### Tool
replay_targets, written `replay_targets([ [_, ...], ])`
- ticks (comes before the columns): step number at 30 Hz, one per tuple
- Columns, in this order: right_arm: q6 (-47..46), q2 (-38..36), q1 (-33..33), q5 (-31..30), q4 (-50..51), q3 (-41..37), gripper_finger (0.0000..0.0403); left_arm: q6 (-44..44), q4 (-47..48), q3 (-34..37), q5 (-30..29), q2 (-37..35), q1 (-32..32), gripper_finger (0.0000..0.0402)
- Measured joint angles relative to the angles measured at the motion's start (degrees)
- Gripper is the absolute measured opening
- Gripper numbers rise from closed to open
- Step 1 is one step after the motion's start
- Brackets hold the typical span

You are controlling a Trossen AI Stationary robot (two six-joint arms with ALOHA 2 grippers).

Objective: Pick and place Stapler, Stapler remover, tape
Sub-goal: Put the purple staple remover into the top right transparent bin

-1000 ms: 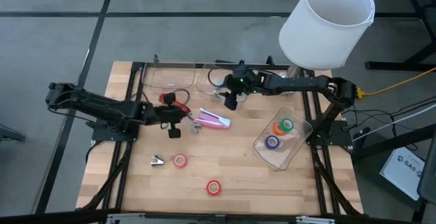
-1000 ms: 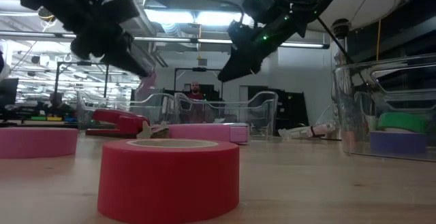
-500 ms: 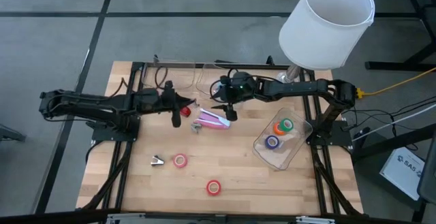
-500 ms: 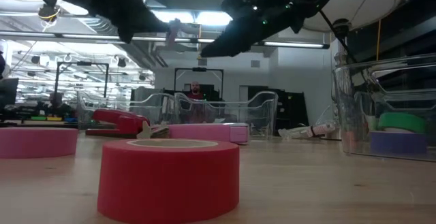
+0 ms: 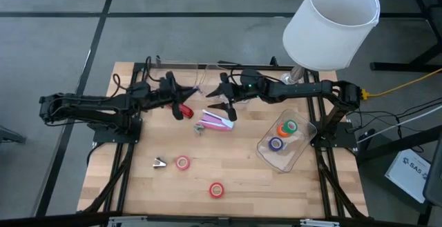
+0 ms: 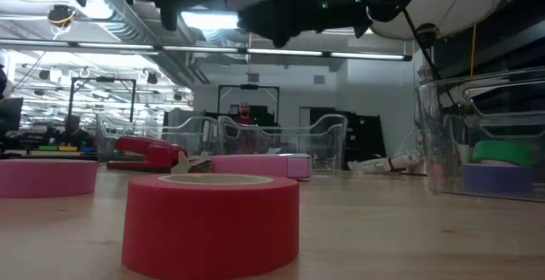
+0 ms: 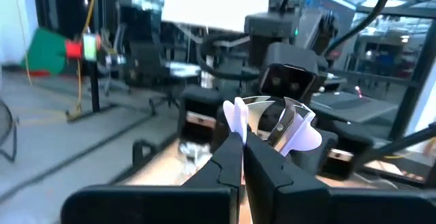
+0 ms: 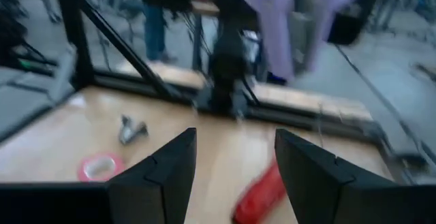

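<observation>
progress was partial: three rolls of tape (image 5: 283, 134) lay in the clear bin (image 5: 302, 147), while a pink roll (image 5: 182, 162) and a red roll (image 5: 217, 190) sat loose on the table (image 5: 255, 185) beside a silvery claw piece (image 5: 159, 162). the red stapler (image 5: 181, 110) and pink stapler (image 5: 214, 121) remained unplaced. the left gripper (image 7: 244, 139), raised above the table's far side, pinched a lilac staple remover (image 7: 286, 125). the right gripper (image 5: 222, 93) faced it, fingers spread, empty.
</observation>
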State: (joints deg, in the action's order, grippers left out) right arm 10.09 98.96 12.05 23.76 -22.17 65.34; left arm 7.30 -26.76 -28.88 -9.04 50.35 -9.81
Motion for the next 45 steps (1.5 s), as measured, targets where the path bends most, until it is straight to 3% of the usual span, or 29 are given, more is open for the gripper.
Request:
replay_targets([
  [7,-2.23,0.00,0.02,0.48,-7.73,0.00,0.0200,-1.65,-2.58,0.00,-0.14,0.00,-0.08,0.0003],
  [14,-1.95,0.00,-0.76,0.21,-8.29,0.00,0.0200,0.99,-1.46,0.00,0.25,-0.02,-0.06,0.0003],
  [18,-0.91,0.00,-0.87,-1.90,-8.07,0.00,0.0200,3.29,2.21,0.00,1.78,0.00,-0.07,0.0003],
  [25,-0.87,0.00,-1.01,-3.17,-8.02,0.00,0.0196,5.13,7.28,0.00,-1.02,0.00,-0.08,0.0003],
  [29,-0.68,0.00,-1.09,-3.16,-8.02,0.00,0.0160,4.15,7.32,0.00,-1.92,0.00,-0.17,0.0003],
  [39,-0.64,0.00,-0.96,-3.59,-8.05,0.00,0.0017,3.03,7.33,0.00,-1.36,0.02,-0.54,0.0003],
  [45,-0.09,0.00,-0.98,-3.58,-8.29,0.02,0.0017,2.99,7.21,0.00,-1.14,0.28,-0.56,0.0003],
])
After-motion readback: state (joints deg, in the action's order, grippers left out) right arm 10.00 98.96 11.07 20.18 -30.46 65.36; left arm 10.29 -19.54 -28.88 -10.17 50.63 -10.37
